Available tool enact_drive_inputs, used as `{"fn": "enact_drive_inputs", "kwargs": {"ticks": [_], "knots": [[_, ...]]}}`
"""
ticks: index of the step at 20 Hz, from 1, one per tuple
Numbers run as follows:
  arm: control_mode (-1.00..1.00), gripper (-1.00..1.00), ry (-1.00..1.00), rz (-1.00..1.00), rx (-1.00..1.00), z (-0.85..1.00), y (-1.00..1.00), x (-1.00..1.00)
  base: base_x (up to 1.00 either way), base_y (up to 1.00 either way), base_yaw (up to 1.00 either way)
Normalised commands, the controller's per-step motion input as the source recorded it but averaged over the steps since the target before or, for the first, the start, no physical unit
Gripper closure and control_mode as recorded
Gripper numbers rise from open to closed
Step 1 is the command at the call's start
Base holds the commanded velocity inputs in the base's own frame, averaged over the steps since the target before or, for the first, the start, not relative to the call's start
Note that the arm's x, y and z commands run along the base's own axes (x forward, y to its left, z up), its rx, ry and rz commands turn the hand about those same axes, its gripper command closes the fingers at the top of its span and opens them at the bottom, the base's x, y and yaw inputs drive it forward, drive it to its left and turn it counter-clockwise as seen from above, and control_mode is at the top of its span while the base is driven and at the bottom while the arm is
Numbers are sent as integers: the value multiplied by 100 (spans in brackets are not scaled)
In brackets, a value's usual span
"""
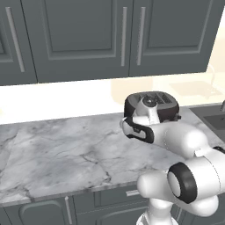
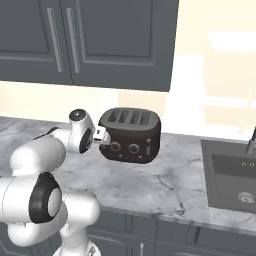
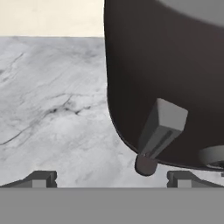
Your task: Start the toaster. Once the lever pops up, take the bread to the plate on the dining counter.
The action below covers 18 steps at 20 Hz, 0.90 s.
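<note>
The dark brown-black rounded toaster (image 2: 131, 136) stands on the grey-white veined marble surface (image 1: 57, 154) under the dark grey wall cabinets (image 1: 83, 35), near the inset sink (image 2: 235, 175). No slices show in its top slots (image 2: 131, 117).

The hand (image 2: 102, 136) is at the toaster's left end, level with its lower body. In the hand view the fingertips (image 3: 41, 178) stand wide apart with nothing between them.

The grey lever (image 3: 162, 127) juts from the dark end wall, slanted in that view, close ahead and right of centre between the tips.

Step in hand, as judged: pressing the lever to start toasting.

- Centre the hand on the lever first; it sits off toward the right tip.
- Bring a fingertip onto the lever's upper face, then push straight down its slot.
- Keep the push vertical. A sideways load could slide the toaster along the surface.
- Stop once the lever seats; release cleanly.
- The two round knobs (image 2: 125, 147) are on the front face; stay clear of them.
</note>
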Motion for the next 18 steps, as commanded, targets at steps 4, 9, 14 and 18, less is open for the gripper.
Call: {"fn": "enact_drive_inputs", "kwargs": {"ticks": [4, 9, 14, 18], "knots": [[-100, -100, -5, 0, 0, 16, 0, -2, 0, 0, 0], [-100, -100, -8, 0, 0, 18, 0, 0, 0, 0, 0], [-100, -100, -8, 0, 0, 17, -4, -6, 0, 0, 0], [-100, -100, -13, 0, 0, 30, -9, -25, 0, 0, 0]]}}
